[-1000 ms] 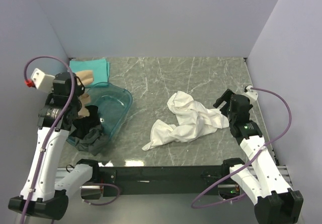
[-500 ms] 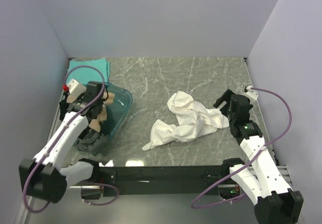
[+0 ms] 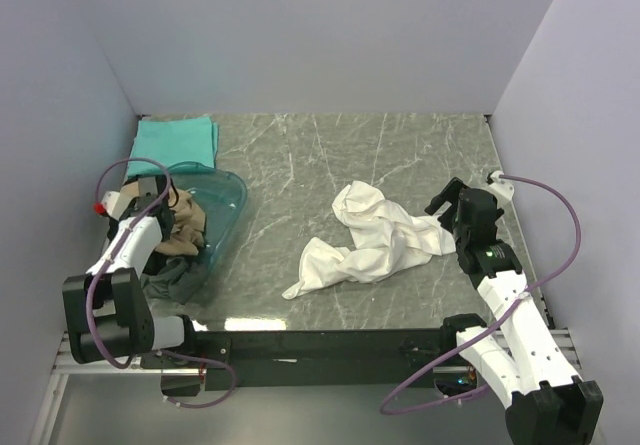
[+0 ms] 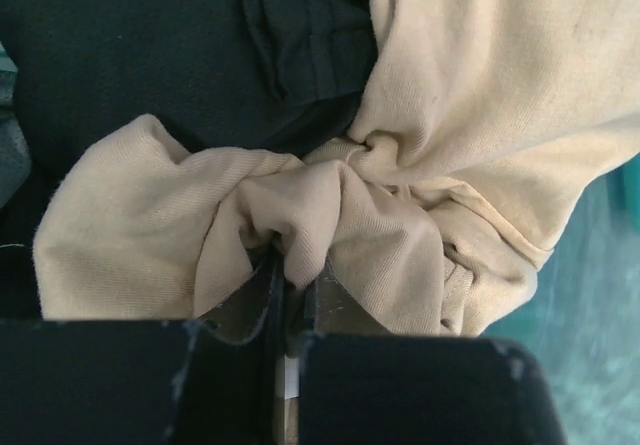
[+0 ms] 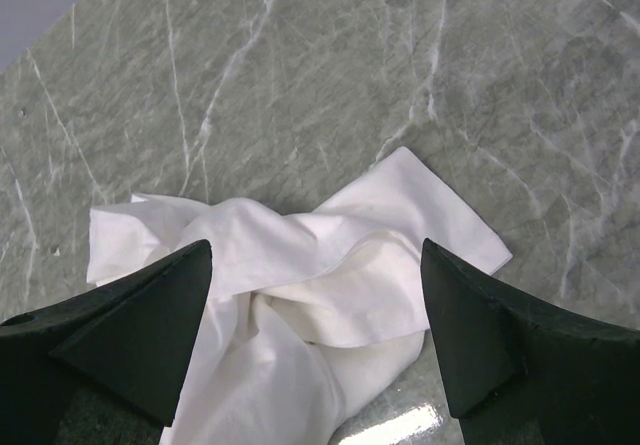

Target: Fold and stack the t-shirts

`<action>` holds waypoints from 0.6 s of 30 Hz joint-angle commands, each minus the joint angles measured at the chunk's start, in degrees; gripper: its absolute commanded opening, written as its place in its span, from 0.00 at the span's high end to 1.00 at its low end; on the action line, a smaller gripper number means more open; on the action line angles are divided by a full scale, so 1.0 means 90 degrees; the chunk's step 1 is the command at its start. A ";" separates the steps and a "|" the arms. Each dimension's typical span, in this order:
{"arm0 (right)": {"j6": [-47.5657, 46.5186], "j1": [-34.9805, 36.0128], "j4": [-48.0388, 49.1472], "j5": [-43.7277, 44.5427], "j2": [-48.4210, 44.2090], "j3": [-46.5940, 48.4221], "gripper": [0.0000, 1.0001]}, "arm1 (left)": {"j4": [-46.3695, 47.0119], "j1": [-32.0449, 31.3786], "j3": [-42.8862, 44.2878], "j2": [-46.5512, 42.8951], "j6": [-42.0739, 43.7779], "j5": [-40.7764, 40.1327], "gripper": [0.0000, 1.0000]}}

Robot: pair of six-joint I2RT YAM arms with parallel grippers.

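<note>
Tee (image 4: 420,155) (tan) bunched in seemingly shut left pincer (image 4: 294,287).

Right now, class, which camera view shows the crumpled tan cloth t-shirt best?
The left wrist view: the crumpled tan cloth t-shirt fills it, a fold pinched in the left gripper. The top external view shows the t-shirt small, bunched in the clear blue-tinted plastic bin. The right wrist view shows none of it.
</note>
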 commanded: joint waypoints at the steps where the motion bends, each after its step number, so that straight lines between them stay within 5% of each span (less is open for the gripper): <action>1: -0.0050 -0.0012 0.0031 0.0193 -0.0072 0.0074 0.09 | -0.0218 0.0435 -0.0176 0.0055 -0.0209 -0.0528 0.99; 18: -0.0099 -0.0021 -0.0008 0.0251 -0.0082 0.0104 0.09 | -0.1049 0.1773 0.0673 0.0123 -0.1342 -0.1105 0.99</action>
